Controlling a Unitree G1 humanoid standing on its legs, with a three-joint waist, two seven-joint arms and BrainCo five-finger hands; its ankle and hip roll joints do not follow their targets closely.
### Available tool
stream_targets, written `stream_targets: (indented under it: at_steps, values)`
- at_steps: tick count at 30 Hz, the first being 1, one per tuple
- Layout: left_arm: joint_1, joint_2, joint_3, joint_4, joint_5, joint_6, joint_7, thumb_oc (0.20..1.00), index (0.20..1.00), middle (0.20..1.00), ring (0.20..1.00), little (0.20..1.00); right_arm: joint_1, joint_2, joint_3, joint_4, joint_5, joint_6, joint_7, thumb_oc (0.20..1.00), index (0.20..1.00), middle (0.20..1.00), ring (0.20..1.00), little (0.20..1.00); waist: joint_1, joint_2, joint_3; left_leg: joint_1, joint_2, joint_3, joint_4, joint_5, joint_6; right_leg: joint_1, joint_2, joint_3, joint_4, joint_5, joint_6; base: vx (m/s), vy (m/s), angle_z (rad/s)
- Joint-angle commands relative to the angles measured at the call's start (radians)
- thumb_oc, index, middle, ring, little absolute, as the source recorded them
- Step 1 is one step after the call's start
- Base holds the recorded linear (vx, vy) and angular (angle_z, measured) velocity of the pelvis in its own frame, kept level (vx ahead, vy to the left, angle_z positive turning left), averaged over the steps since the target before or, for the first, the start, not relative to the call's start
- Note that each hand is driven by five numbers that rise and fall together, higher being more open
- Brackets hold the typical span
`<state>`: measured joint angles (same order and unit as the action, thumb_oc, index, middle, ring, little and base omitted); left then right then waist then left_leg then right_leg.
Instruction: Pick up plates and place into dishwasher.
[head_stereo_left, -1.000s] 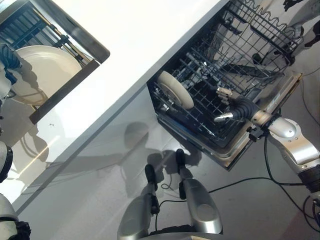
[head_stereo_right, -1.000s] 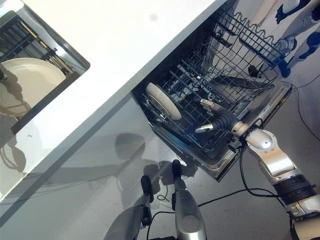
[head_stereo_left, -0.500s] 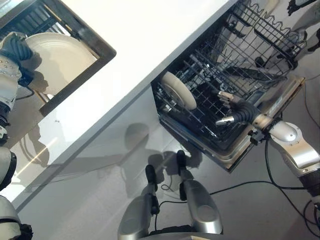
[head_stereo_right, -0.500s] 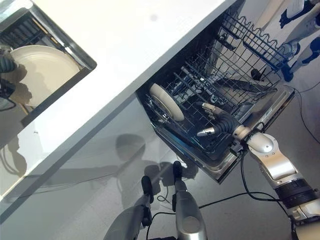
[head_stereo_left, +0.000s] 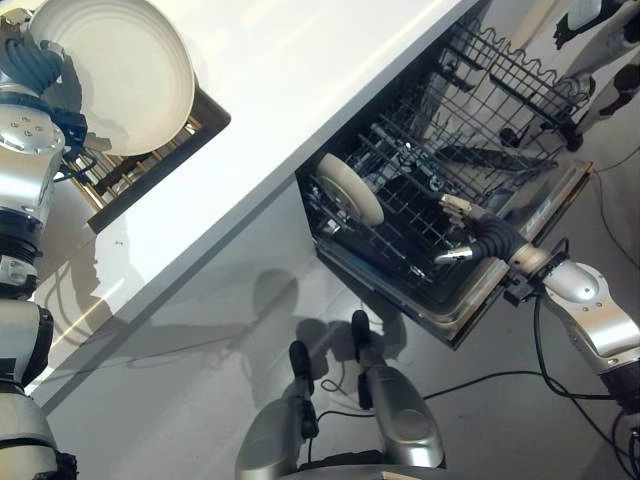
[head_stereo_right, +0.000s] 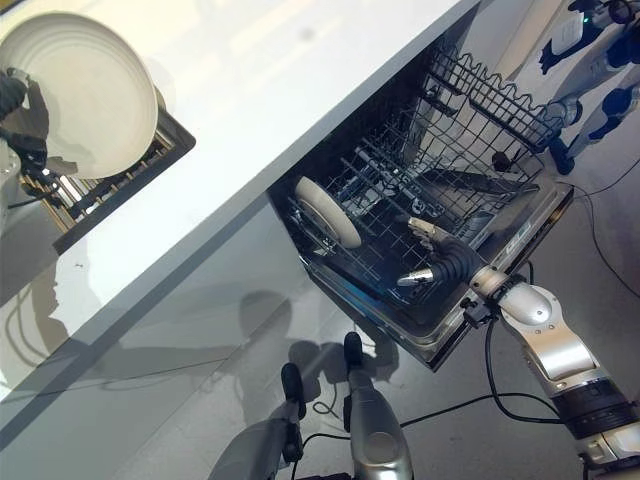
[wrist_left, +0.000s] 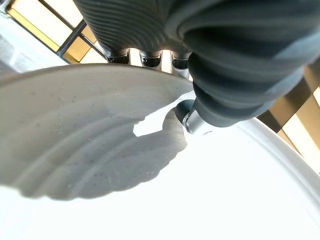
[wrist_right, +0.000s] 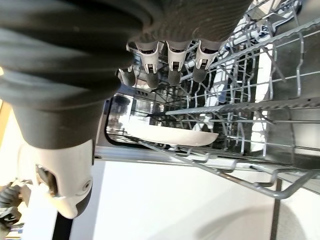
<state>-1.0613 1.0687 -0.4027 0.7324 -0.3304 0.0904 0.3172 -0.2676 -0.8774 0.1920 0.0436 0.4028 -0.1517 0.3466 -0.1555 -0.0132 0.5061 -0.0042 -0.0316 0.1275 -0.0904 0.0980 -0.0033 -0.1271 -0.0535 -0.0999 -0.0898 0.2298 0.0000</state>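
**Plate lifted at the sink rack, second plate racked in the dishwasher**

Item 1: round white ribbed plate (head_stereo_left: 118, 72). You find it raised above the dark slatted rack (head_stereo_left: 140, 165) set into the white table (head_stereo_left: 300, 90), tilted with its face toward the camera. Your left hand (head_stereo_left: 35, 68) is at its far-left rim; in the left wrist view the thumb (wrist_left: 192, 120) presses the plate's upper face while the fingers (wrist_left: 150, 60) curl behind the edge, pinching the rim.

Item 2: second round white plate (head_stereo_left: 350, 188). It stands on edge in the dark wire lower rack (head_stereo_right: 390, 235) of the open dishwasher (head_stereo_right: 470, 310), below the table's front edge.

Item 3: your right hand (head_stereo_left: 470, 232). It hovers over the lower rack, well apart from the standing plate, fingers (wrist_right: 170, 65) relaxed and spread, holding nothing.

Item 4: tall wire far side of the same lower rack.

Surroundings: pale glossy floor (head_stereo_left: 180, 400) below the table.
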Motion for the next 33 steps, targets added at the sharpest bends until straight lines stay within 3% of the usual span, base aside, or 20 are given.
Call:
stream_targets:
  at_steps: [1, 4, 10, 16, 20, 27, 33]
  values:
    - [0.026, 0.028, 0.085, -0.003, -0.018, -0.066, 0.052, 0.2, 0.2, 0.2, 0.2, 0.2, 0.046, 0.013, -0.076, -0.078, -0.007, -0.081, 0.006, 1.0, 1.0, 1.0, 1.0, 1.0, -0.009, -0.008, -0.076, -0.051, 0.002, -0.002, 0.095, -0.143, -0.004, -0.019, -0.037, 0.013, 0.091, -0.166, 0.121, 0.01, -0.035, 0.01]
    - [0.049, 0.018, 0.108, -0.012, -0.071, -0.075, 0.052, 0.2, 0.2, 0.2, 0.2, 0.2, 0.063, 0.019, -0.085, -0.089, -0.001, -0.092, 0.011, 1.0, 1.0, 1.0, 1.0, 1.0, -0.01, -0.005, -0.092, -0.038, 0.002, -0.003, 0.091, -0.146, -0.006, -0.004, -0.035, 0.014, 0.085, -0.171, 0.12, 0.0, -0.042, 0.05]
    - [0.134, -0.034, 0.181, -0.049, -0.196, -0.162, 0.027, 0.2, 0.2, 0.2, 0.2, 0.2, 0.101, 0.066, -0.099, -0.13, 0.049, -0.127, 0.032, 1.0, 1.0, 1.0, 1.0, 1.0, -0.006, 0.003, -0.146, -0.001, 0.005, -0.008, 0.085, -0.153, -0.009, 0.041, -0.033, 0.004, 0.073, -0.182, 0.117, 0.02, -0.058, 0.02]
    - [0.229, -0.154, 0.233, -0.132, -0.171, -0.293, 0.026, 0.2, 0.2, 0.2, 0.2, 0.2, 0.064, 0.177, -0.067, -0.17, 0.17, -0.173, 0.056, 1.0, 1.0, 1.0, 1.0, 1.0, 0.013, 0.024, -0.213, 0.041, 0.007, -0.024, 0.064, -0.151, -0.017, 0.098, -0.031, -0.011, 0.06, -0.198, 0.113, 0.02, -0.059, 0.05]
    - [0.265, -0.25, 0.237, -0.196, -0.123, -0.34, 0.037, 0.2, 0.2, 0.2, 0.2, 0.2, 0.017, 0.255, -0.016, -0.181, 0.15, -0.187, 0.026, 1.0, 1.0, 1.0, 1.0, 1.0, 0.035, 0.04, -0.263, 0.066, 0.004, -0.039, 0.047, -0.146, -0.022, 0.135, -0.037, -0.025, 0.051, -0.206, 0.113, 0.04, -0.054, 0.05]
    - [0.259, -0.381, 0.171, -0.23, -0.064, -0.327, 0.036, 0.2, 0.2, 0.2, 0.2, 0.2, -0.152, 0.339, 0.095, -0.194, 0.144, -0.144, -0.123, 1.0, 1.0, 1.0, 1.0, 1.0, 0.071, 0.052, -0.333, 0.111, -0.001, -0.056, 0.039, -0.151, -0.022, 0.196, -0.038, -0.045, 0.04, -0.218, 0.111, 0.05, -0.077, 0.03]
    - [0.219, -0.458, 0.099, -0.199, -0.013, -0.346, 0.047, 0.2, 0.2, 0.2, 0.2, 0.2, -0.308, 0.433, 0.179, -0.146, 0.21, -0.038, -0.215, 1.0, 1.0, 1.0, 1.0, 1.0, 0.098, 0.054, -0.365, 0.132, -0.001, -0.067, 0.044, -0.154, -0.021, 0.227, -0.038, -0.057, 0.039, -0.222, 0.106, 0.03, -0.07, 0.08]
